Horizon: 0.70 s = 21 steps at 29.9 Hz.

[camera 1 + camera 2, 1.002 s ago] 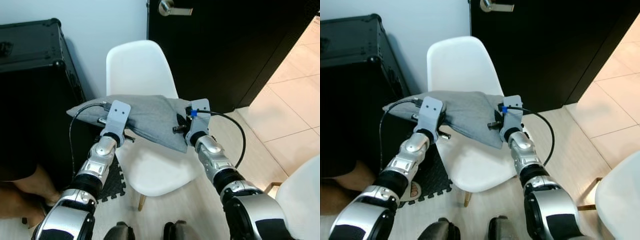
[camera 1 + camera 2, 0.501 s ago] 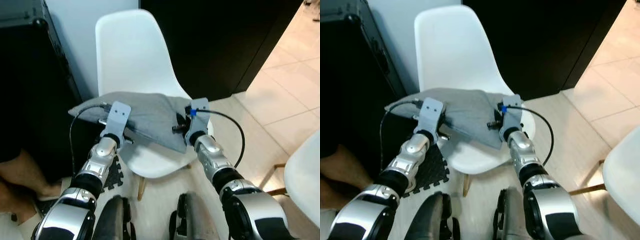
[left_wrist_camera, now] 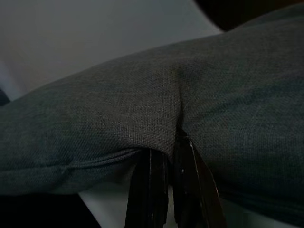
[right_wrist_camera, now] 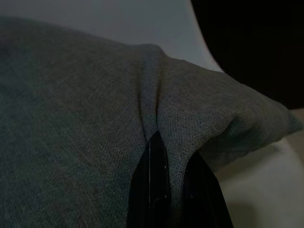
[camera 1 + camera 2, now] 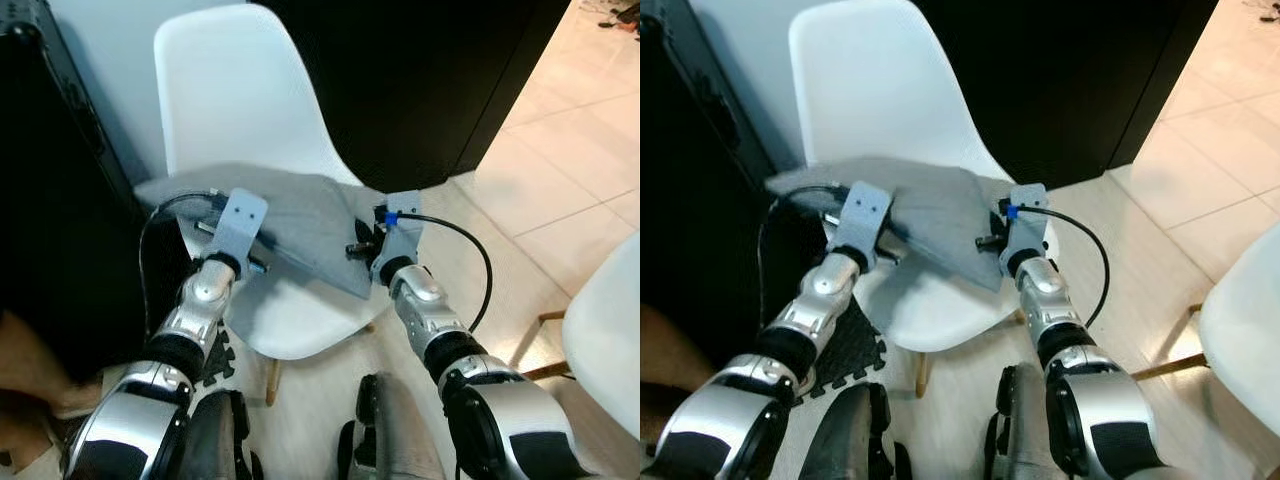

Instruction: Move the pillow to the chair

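A flat grey pillow (image 5: pixel 295 215) hangs level above the seat of a white shell chair (image 5: pixel 285 325), held between my two grippers. My left gripper (image 3: pixel 167 148) is shut on the pillow's near left edge, and the fabric bunches around its black fingers (image 3: pixel 151 180). At the near right corner my right gripper (image 4: pixel 168 149) is shut on the pillow, with the cloth folded over its fingers (image 4: pixel 152 185). In the eye views my left gripper's fingertips are hidden. The chair's backrest (image 5: pixel 230 90) rises behind the pillow.
A tall black case (image 5: pixel 50 190) stands close on the left of the chair. Behind the chair is a dark door (image 5: pixel 430 80). Another white chair (image 5: pixel 610 340) is at the right edge, over pale tile floor (image 5: pixel 560 180). A black foam mat (image 5: pixel 222 345) lies under the chair's left side.
The camera has moved closer to the chair and tilted down. The pillow, still held by both grippers, now hangs further over the seat.
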Tool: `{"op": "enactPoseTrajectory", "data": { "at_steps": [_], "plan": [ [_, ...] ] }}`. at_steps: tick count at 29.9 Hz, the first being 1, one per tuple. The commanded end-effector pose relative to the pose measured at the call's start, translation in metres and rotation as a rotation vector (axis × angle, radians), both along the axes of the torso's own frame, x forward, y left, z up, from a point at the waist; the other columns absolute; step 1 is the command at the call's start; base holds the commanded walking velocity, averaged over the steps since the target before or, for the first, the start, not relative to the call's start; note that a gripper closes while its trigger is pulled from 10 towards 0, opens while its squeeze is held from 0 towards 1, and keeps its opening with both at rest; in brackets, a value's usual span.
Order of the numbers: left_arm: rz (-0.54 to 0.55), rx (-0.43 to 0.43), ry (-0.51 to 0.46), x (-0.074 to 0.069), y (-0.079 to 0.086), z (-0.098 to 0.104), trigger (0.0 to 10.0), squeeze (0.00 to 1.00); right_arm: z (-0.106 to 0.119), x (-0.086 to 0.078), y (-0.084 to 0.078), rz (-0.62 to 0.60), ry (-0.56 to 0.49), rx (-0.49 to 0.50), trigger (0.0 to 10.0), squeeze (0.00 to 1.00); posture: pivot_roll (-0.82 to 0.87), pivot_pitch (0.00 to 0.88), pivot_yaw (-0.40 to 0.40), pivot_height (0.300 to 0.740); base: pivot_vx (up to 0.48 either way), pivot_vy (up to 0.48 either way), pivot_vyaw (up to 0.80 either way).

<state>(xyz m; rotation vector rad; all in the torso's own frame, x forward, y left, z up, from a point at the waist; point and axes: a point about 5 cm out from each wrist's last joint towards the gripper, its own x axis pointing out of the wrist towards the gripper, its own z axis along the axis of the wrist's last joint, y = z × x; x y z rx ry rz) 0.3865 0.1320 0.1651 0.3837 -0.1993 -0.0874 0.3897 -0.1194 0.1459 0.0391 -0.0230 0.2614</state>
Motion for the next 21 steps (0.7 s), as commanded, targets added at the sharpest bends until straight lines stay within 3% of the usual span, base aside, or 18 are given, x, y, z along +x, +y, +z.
{"op": "enactPoseTrajectory", "data": {
  "at_steps": [1,4,13,18,19,20,21],
  "plan": [
    [0.110,0.030,-0.041,0.003,0.015,0.007,10.0,0.00,0.001,0.000,-0.003,-0.022,-0.007,-0.007,10.0,0.00,0.07,0.246,-0.035,0.571,0.000,0.000,0.00],
    [0.190,0.060,-0.005,0.004,0.018,-0.002,10.0,0.00,-0.004,-0.001,0.002,-0.023,0.009,-0.049,10.0,0.00,0.07,0.251,-0.035,0.571,0.000,0.000,0.00],
    [0.154,-0.037,0.116,-0.001,0.008,-0.025,10.0,0.00,-0.014,-0.004,-0.002,-0.047,0.041,-0.070,10.0,0.00,0.06,0.259,-0.034,0.571,0.000,0.000,0.00],
    [0.140,-0.050,0.137,-0.002,0.007,-0.028,10.0,0.00,-0.016,-0.005,-0.003,-0.047,0.049,-0.063,10.0,0.02,0.06,0.255,-0.032,0.571,0.000,0.000,0.00],
    [0.082,-0.089,0.173,-0.002,0.005,-0.031,10.0,0.45,-0.018,-0.006,-0.003,-0.034,0.055,-0.032,10.0,1.00,0.06,0.253,-0.030,0.571,0.000,0.000,0.00],
    [0.082,-0.089,0.173,-0.002,0.005,-0.031,10.0,0.45,-0.018,-0.006,-0.003,-0.034,0.055,-0.032,10.0,1.00,0.06,0.253,-0.030,0.571,0.000,0.000,0.00],
    [0.058,-0.112,0.184,-0.002,0.004,-0.032,10.0,1.00,-0.018,-0.006,-0.003,-0.028,0.058,-0.018,10.0,1.00,0.06,0.253,-0.030,0.571,0.000,0.000,0.00]
  ]
}}
